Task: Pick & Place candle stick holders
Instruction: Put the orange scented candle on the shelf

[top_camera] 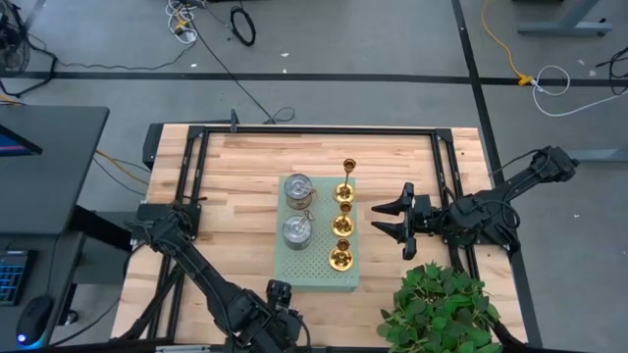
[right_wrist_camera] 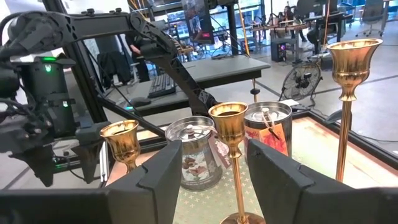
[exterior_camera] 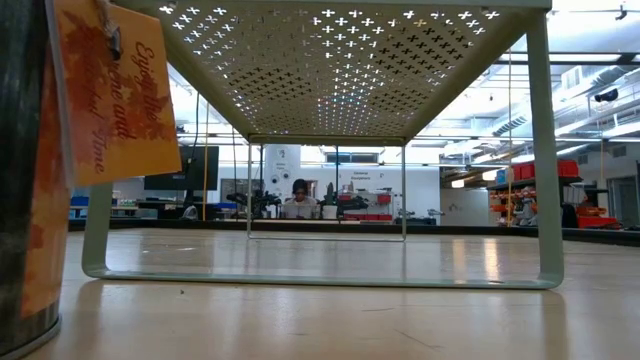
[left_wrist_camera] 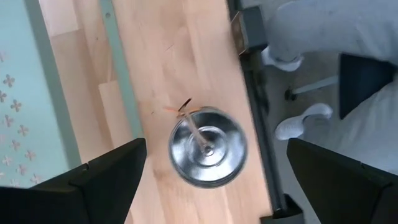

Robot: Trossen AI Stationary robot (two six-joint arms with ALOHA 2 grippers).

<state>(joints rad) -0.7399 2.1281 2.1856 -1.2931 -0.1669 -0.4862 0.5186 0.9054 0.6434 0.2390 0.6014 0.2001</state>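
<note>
Closing on the third silver holder (left_wrist_camera: 208, 147) well means starting from the pale green board (top_camera: 319, 277): five holders stand there already, this one on bare wood just beside its edge. The left gripper (left_wrist_camera: 211, 180) hangs over it, fingers spread wide — lower centred, then pinch. The right gripper (top_camera: 391, 223) waits half-parted, pinching nothing.

Two dark, matte-black jointed arms. Left gripper (left_wrist_camera: 211, 180): broad, flat, wedge-shaped black fingers (left_wrist_camera: 93, 186). Right gripper (top_camera: 390, 222): angular black fingers; a green indicator light glows on the left arm's housing.
</note>
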